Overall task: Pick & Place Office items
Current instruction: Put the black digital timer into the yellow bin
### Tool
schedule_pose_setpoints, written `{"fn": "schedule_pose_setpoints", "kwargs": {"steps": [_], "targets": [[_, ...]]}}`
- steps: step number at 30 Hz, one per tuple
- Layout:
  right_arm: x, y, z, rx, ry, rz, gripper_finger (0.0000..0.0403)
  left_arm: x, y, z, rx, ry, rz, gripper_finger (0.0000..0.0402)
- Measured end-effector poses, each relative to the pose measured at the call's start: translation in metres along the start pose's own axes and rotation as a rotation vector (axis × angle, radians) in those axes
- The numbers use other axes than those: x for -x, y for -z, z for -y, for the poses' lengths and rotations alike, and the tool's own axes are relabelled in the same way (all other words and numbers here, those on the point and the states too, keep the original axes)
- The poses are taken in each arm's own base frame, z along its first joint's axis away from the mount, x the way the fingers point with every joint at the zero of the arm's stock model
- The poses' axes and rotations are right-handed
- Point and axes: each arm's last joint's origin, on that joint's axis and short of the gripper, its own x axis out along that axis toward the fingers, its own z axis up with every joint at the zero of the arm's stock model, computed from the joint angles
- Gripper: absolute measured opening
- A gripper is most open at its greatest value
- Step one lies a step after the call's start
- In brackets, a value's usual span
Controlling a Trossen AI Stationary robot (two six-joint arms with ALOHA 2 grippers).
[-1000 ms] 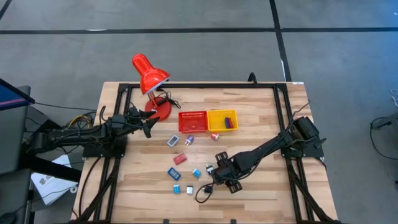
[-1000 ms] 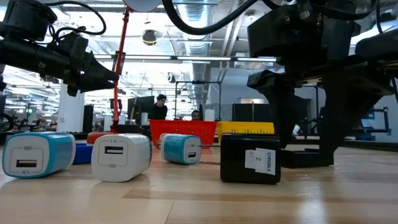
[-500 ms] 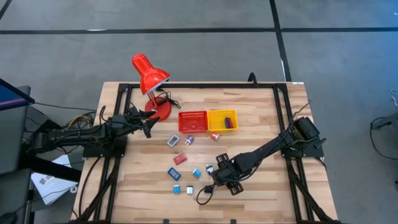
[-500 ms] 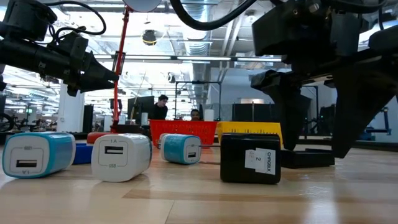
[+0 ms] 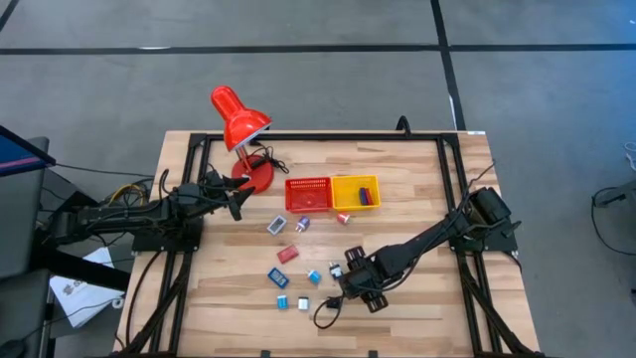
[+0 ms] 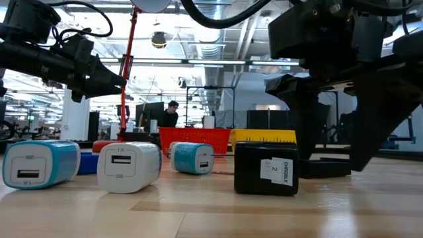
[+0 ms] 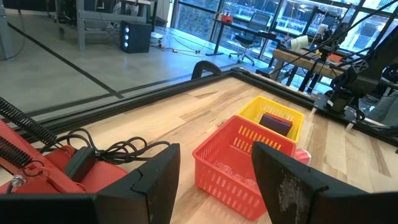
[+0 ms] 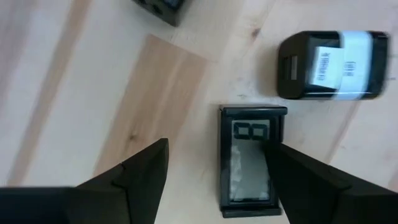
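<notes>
The wooden counter (image 5: pixel 417 199) is being viewed from above, with the red desk lamp (image 5: pixel 238 124) standing at its far left and the red basket (image 5: pixel 307 193) and yellow basket (image 5: pixel 356 192) set side by side near the middle. The left gripper (image 5: pixel 237 202) is being held above the counter just beside the lamp base, its fingers (image 7: pixel 155 180) standing apart and empty. The right gripper (image 5: pixel 346 279) is being held low over the near middle, its fingers (image 8: pixel 140 171) spread on either side of a flat black piece (image 8: pixel 250 158) without touching it. The office items (image 5: pixel 288 254) are lying scattered between the baskets and the near edge, with a black adapter (image 6: pixel 266 168) just beside the right gripper.
</notes>
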Motion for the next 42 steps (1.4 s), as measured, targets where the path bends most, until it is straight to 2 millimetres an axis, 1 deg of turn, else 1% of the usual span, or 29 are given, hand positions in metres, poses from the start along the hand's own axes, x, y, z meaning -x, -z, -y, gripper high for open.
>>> {"fn": "schedule_pose_setpoints", "kwargs": {"steps": [12,19,25,33,38,40,42], "targets": [[0.0,0.0,0.002,-0.005,0.041,0.001,0.026,0.0,0.0,0.0,0.001,0.0,0.0,0.0195],[-0.002,0.001,0.005,-0.038,0.044,0.009,0.026,0.0,0.0,0.0,0.001,0.0,0.0,0.0195],[-0.007,0.001,0.004,-0.045,0.042,0.065,0.026,0.0,0.0,0.0,0.001,0.0,0.0,0.0195],[-0.007,0.001,0.009,-0.072,0.028,0.064,0.026,0.0,0.0,0.0,0.001,0.0,0.0,0.0195],[-0.008,0.001,0.013,-0.127,0.005,0.06,0.026,0.0,0.0,0.0,0.001,0.0,0.0,0.0195],[-0.012,0.004,0.014,-0.148,-0.005,0.033,0.026,0.0,0.0,0.0,0.001,0.001,0.0,0.0195],[-0.01,0.003,0.016,-0.157,-0.004,0.042,0.026,0.0,0.0,0.0,0.001,0.0,0.001,0.0195]]}}
